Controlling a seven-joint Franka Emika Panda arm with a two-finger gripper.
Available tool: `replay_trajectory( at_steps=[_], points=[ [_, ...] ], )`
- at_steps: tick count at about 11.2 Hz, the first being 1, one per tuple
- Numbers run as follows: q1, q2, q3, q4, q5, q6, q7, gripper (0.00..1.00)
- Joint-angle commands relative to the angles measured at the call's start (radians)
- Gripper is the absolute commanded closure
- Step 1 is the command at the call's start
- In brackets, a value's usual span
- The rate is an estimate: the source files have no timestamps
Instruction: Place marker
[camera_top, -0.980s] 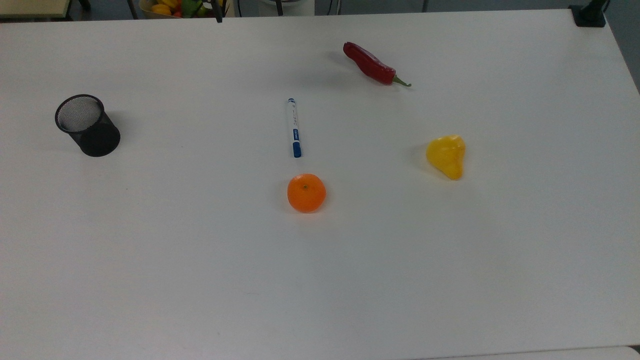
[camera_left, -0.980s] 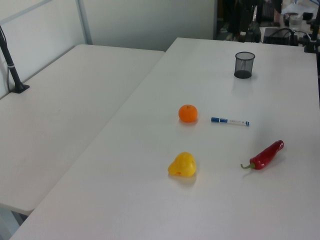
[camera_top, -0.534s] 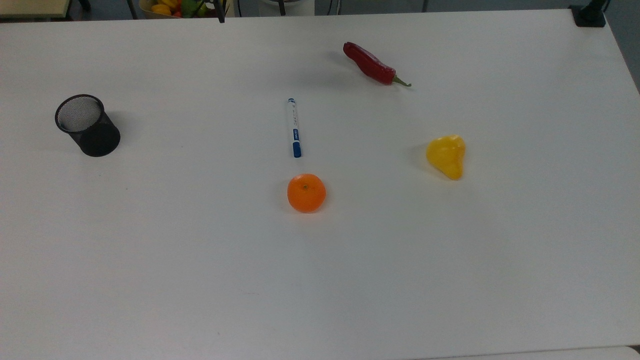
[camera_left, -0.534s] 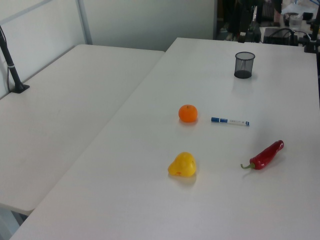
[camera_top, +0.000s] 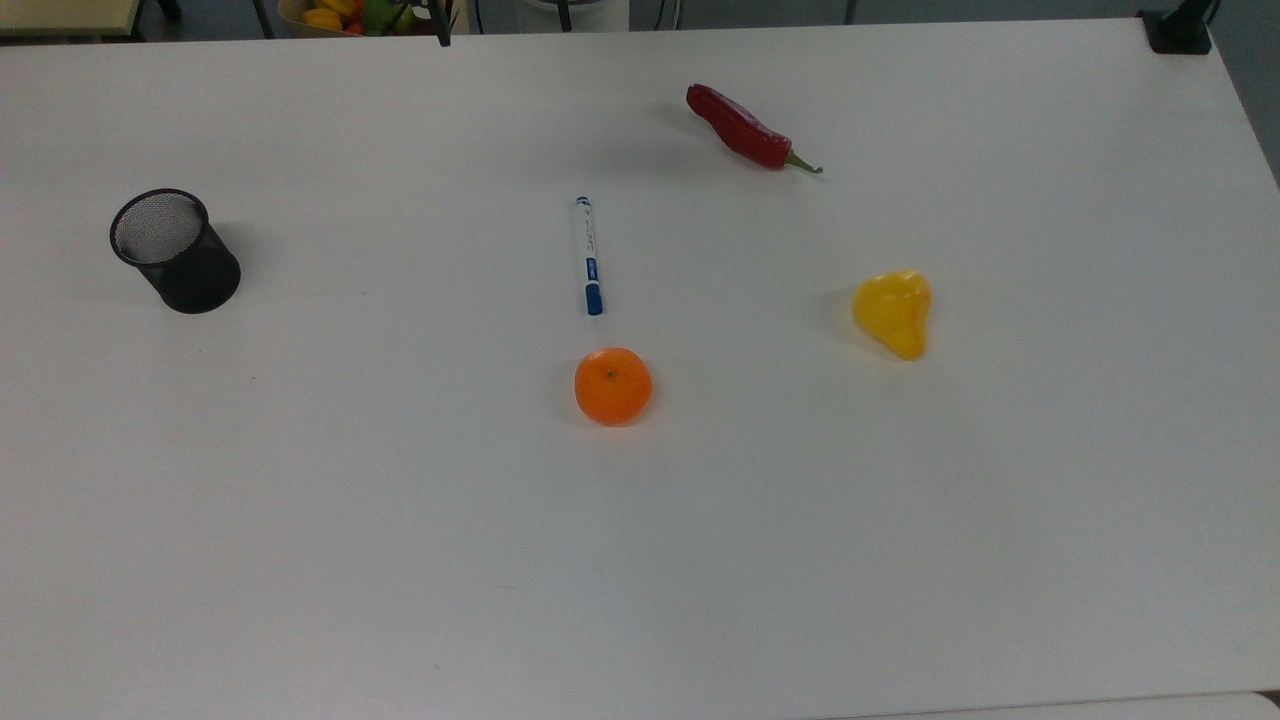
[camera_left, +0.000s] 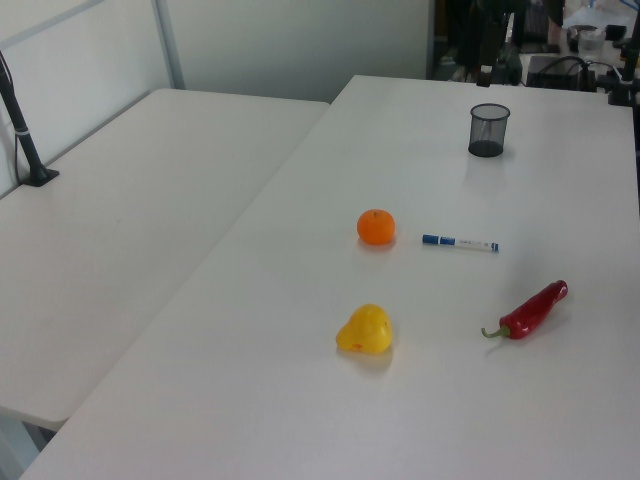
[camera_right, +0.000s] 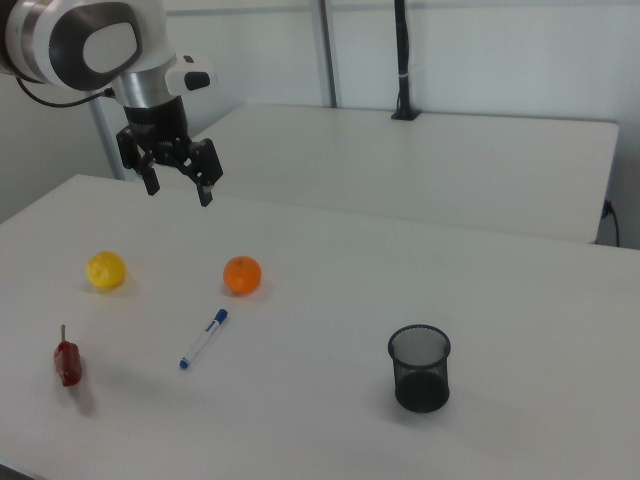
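Five items sit loose on the white table (camera_top: 400, 560), none touching another. Going near to far in the top view: orange (camera_top: 613, 386) closest, then the marker (camera_top: 588, 256) just beyond it, blue cap end pointing at the orange, white barrel running away from the camera. It lies flat and free all round, so a top-down pinch across the barrel looks easy. Mesh cup (camera_top: 176, 250) is off at the top view's left, upright, mouth open, well apart from the marker; likely the drop target, though the task doesn't say. Yellow pepper (camera_top: 893, 312) is at the top view's right, red chili (camera_top: 748, 130) farthest back. Fruit and peppers look like distractors, spread out so they don't crowd the marker.

In the right view the gripper (camera_right: 178, 184) hangs high above the table, nearer the camera than the orange, fingers spread wide, holding nothing. The marker's untouched, so the grasp isn't started. Next: come down over the barrel's middle, fingers across its width. Risk: the round pen rolls if nudged.
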Motion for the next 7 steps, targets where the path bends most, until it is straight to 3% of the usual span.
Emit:
replay_trajectory(
  at_steps=[1, 4, 7],
  points=[
    [0.006, -0.007, 0.002, -0.030, -0.002, -0.038, -0.029, 0.00],
    [0.014, 0.004, 0.000, -0.060, -0.012, -0.026, -0.027, 0.00],
    [0.041, 0.020, 0.000, -0.117, -0.077, 0.005, -0.027, 0.00]
  ],
)
